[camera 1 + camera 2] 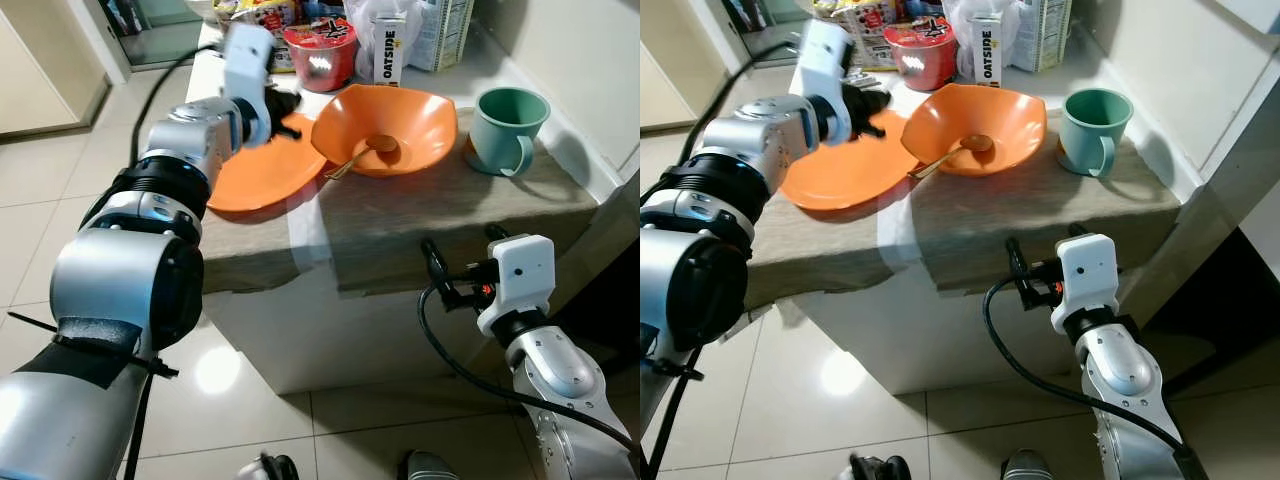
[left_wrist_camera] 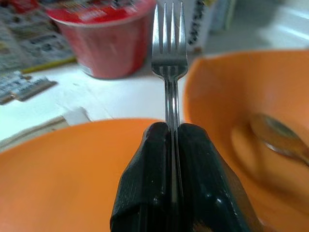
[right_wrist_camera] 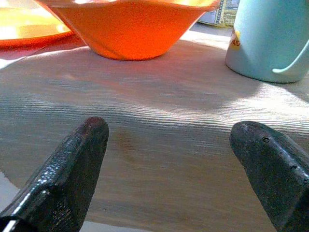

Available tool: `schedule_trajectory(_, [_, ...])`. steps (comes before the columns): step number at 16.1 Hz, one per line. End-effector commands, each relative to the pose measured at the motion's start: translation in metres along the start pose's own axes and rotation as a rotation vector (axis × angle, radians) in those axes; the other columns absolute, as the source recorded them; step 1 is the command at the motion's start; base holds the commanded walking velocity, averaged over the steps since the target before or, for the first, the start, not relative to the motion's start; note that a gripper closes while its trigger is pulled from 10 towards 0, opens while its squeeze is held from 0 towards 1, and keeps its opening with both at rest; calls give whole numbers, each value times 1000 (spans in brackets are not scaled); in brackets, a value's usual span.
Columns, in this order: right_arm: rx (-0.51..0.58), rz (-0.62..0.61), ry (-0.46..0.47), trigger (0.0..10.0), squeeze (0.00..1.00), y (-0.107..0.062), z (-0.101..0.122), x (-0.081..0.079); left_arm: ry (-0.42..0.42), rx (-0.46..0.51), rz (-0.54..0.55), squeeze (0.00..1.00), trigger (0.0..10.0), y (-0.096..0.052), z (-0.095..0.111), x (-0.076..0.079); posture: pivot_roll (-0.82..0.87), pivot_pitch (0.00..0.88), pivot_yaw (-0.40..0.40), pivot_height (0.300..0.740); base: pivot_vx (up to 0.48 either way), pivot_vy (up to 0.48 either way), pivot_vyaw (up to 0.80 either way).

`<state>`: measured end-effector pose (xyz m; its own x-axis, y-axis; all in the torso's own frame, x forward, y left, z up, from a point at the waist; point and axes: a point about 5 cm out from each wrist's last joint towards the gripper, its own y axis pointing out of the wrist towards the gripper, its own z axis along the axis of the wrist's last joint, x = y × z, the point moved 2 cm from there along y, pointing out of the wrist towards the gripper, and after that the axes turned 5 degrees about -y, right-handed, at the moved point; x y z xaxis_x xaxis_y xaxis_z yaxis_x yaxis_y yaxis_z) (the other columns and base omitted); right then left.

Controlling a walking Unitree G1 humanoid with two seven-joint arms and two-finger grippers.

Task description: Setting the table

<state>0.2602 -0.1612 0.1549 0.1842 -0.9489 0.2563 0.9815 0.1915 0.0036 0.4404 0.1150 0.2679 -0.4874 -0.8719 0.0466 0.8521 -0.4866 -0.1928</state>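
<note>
My left gripper (image 2: 171, 140) is shut on a silver fork (image 2: 169, 58), held above the orange plate (image 1: 262, 175) with its tines toward the red cup. Beside the plate stands an orange bowl (image 1: 400, 115) with a spoon (image 1: 365, 152) lying in it. A green mug (image 1: 508, 130) sits at the right on the grey-brown cloth (image 1: 430, 225). My right gripper (image 3: 178, 159) is open at the table's front edge, low, facing the bowl (image 3: 130, 29) and mug (image 3: 270, 38).
A red noodle cup (image 1: 322, 52), an Oatside carton (image 1: 389, 45) and other packages crowd the back of the table. A wall runs along the right side. Tiled floor lies in front and to the left.
</note>
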Motion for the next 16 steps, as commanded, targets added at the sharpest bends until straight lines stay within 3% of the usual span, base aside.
schedule_trajectory(1, [3,6,3,10000,0,1,-1,-4,64,23,-43,0,0,-2,23,7,-319,105,135,740,0,0,0])
schedule_trajectory(5, [5,12,7,10000,0,4,-2,-5,117,-10,-146,0,0,-3,36,23,-303,101,139,740,0,0,0])
schedule_trajectory(8, [6,24,8,10000,0,5,-3,-8,227,-33,-224,0,0,-1,45,43,-292,93,138,740,0,0,0])
schedule_trajectory(10, [14,26,10,10000,0,9,-2,-9,302,-78,-217,0,0,4,37,48,-295,92,145,740,0,0,0])
schedule_trajectory(13, [17,24,11,10000,0,9,-2,-9,346,-136,-218,0,0,8,20,48,-299,93,146,740,0,0,0])
schedule_trajectory(16, [18,25,10,10000,0,9,-2,-9,383,-156,-238,0,0,10,17,54,-296,96,146,740,0,0,0])
